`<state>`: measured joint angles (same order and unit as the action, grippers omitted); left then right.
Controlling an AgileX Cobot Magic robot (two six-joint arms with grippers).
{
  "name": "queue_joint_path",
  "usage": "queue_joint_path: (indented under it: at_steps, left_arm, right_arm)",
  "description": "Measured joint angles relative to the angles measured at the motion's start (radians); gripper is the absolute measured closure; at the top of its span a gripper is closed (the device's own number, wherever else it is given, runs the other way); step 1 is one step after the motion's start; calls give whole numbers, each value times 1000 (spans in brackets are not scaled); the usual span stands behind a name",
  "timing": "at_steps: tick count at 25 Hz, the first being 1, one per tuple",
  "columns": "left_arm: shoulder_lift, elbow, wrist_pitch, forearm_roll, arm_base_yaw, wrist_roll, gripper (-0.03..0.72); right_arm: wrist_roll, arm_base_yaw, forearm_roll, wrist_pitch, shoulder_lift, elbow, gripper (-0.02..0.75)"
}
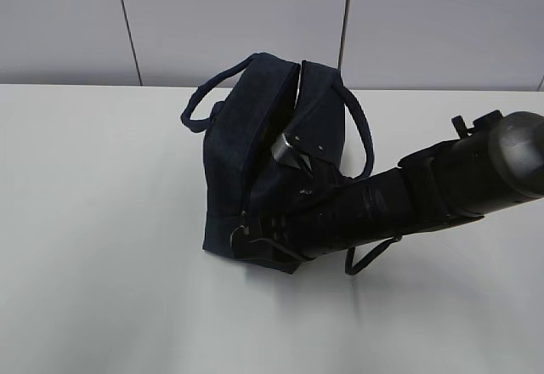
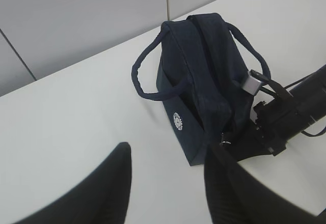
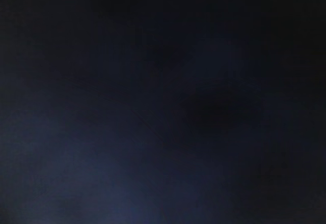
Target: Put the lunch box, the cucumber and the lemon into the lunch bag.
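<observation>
The dark navy lunch bag [image 1: 251, 149] stands on the white table, its two loop handles spread and its round white logo [image 2: 178, 120] facing my left wrist camera. My right arm [image 1: 408, 191] reaches in from the right. Its right gripper [image 1: 253, 240] is pressed against the bag's near lower end, close to the metal ring pull [image 2: 223, 141]. The jaws are shut and the right wrist view shows only dark navy cloth. My left gripper [image 2: 168, 150] hovers open over bare table well away from the bag, holding nothing. The lunch box, cucumber and lemon are out of view.
The white table [image 1: 102, 221] stretches to the left and front of the bag. A grey panelled wall [image 1: 229, 17] runs behind it. A loose strap [image 1: 370, 255] hangs under the right arm.
</observation>
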<state>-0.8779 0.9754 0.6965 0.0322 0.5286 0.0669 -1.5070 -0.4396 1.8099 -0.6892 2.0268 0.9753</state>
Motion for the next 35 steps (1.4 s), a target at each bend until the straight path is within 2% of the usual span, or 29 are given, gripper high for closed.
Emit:
queue_joint_path:
  at_steps: [11, 19, 35]
  left_arm:
    - [0, 0, 1, 0, 0, 0, 366]
    - [0, 0, 4, -2, 0, 0, 366]
    - [0, 0, 47, -2, 0, 0, 366]
  right_arm:
    - [62, 0, -8, -131, 0, 0, 738]
    - [86, 0, -55, -138, -72, 0, 738]
    - [125, 0, -73, -168, -179, 0, 738]
